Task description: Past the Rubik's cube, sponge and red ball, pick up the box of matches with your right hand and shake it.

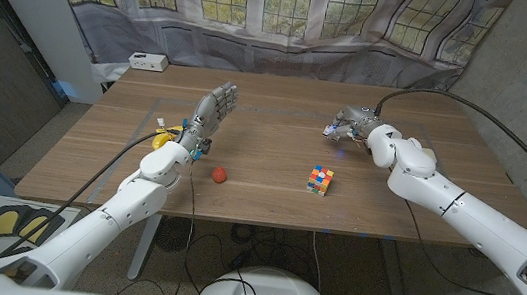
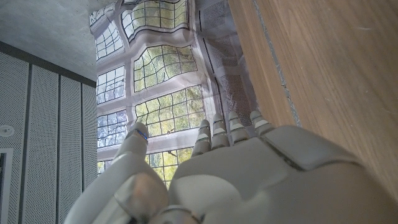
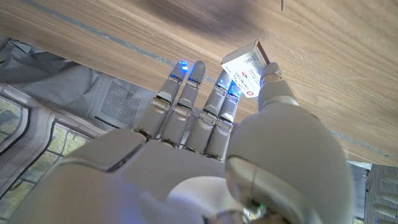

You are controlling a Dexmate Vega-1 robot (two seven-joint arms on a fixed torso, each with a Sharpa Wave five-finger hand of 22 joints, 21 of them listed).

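Cardboard, by its look: the box of matches point(image 3: 247, 67) is a small printed carton, judged light, thin-walled and easily crushed, with loose contents that should rattle. It is held over the wooden tabletop, a little right of the middle, beyond the cube point(image 1: 319, 180) and the red ball point(image 1: 220, 174). The right robot hand point(image 1: 350, 124) is at the box. In the right wrist view the thumb and the fingertips point(image 3: 231, 87) close on it, pinching it by its narrow edges. It has left the wood. The hold is near one end. A grip nearer the middle, with light pressure, would be safer, since the glossy label may slip during shaking. The left robot hand point(image 1: 209, 113) stands on its edge with fingers spread and extended, holding nothing, near a yellow sponge point(image 1: 163, 138).
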